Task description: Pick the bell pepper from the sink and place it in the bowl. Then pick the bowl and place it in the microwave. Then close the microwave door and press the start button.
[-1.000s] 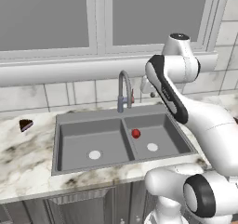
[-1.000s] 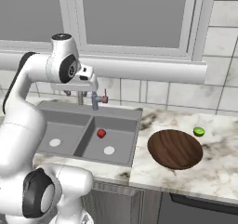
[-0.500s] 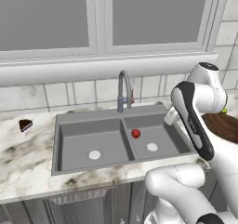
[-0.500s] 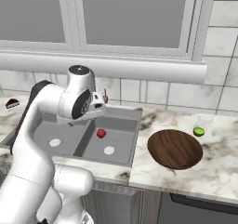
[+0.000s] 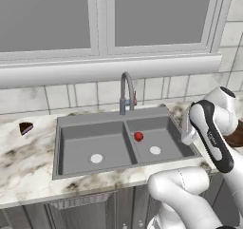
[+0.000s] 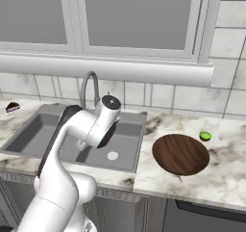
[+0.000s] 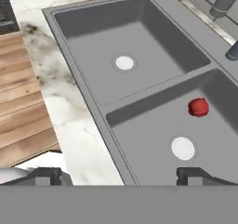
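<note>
The sink (image 5: 95,142) looks matt grey metal, the tabletop (image 5: 23,159) glossy veined marble, the bowl (image 6: 180,154) dark grained wood, the bell pepper (image 5: 138,136) smooth red.

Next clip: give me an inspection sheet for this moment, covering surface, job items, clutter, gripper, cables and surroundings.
Surface: marbled counter around a grey double-basin sink.
Job's things: bell pepper lies in the right basin near the divider, beside the drain; brown wooden bowl sits empty on the counter right of the sink.
Clutter: small green fruit behind the bowl; dark wedge-shaped item left of the sink.
Gripper: gripper open, holding nothing, above the sink's edge.
Cables: nothing seen.
Surroundings: curved faucet, tiled backsplash, window above.
</note>
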### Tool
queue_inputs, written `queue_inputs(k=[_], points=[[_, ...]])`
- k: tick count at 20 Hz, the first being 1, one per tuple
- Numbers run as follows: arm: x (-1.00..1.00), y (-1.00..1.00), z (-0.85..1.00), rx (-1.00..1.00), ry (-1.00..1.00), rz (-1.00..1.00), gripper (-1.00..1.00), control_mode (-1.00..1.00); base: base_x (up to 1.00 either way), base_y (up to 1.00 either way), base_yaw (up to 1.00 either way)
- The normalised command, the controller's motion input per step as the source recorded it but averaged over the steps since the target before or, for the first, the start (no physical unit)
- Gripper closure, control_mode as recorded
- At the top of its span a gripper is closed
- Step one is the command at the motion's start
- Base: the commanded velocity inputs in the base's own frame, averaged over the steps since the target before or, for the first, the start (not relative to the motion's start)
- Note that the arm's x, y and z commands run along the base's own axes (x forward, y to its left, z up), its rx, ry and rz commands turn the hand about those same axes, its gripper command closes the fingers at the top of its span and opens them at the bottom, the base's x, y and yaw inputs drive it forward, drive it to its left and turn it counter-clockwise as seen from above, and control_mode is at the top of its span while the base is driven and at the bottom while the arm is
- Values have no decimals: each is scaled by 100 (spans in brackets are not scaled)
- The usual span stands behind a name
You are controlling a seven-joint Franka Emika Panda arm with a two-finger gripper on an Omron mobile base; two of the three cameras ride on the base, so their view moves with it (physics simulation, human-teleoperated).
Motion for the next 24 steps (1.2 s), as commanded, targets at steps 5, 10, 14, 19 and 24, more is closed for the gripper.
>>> queue_inputs(k=[5,10,14,19,24], points=[[47,0,-59,6,-29,32,-100,-100,0,0,0],[62,6,-28,12,-24,22,-100,-100,0,0,0],[73,3,-15,5,-5,14,-100,-100,0,0,0],[79,2,-24,3,0,7,-100,-100,0,0,0],[70,2,-29,5,0,12,-100,-100,0,0,0]])
